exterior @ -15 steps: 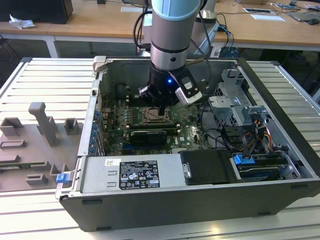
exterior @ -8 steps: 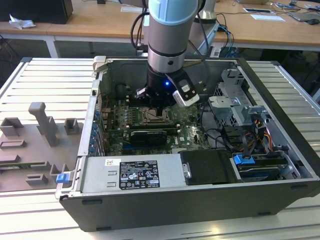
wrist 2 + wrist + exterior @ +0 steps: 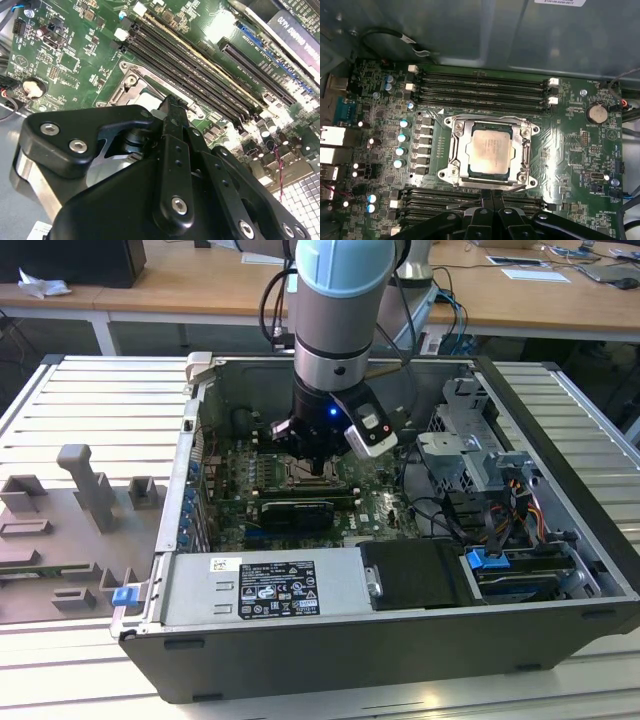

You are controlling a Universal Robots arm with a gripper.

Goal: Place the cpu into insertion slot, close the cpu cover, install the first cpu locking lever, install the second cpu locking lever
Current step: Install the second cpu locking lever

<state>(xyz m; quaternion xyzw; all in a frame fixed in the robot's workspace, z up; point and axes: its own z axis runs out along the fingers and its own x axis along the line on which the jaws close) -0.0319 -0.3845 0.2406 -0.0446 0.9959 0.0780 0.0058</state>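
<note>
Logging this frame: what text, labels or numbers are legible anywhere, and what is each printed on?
Nothing reads with confidence.
Power supply label, exterior view: print too small.
Case wall sticker, first wrist view: cut off and blurred.
Top of the cpu: faint marking, unreadable.
Circuit board lettering: too small.

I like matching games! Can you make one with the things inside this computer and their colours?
Things:
1. cpu
2. circuit board
3. gripper
4. cover

Colours:
A. black
B. green
C. shiny silver frame
D. pale silver-beige square

Pairs: 1-D, 2-B, 3-A, 4-C
</note>
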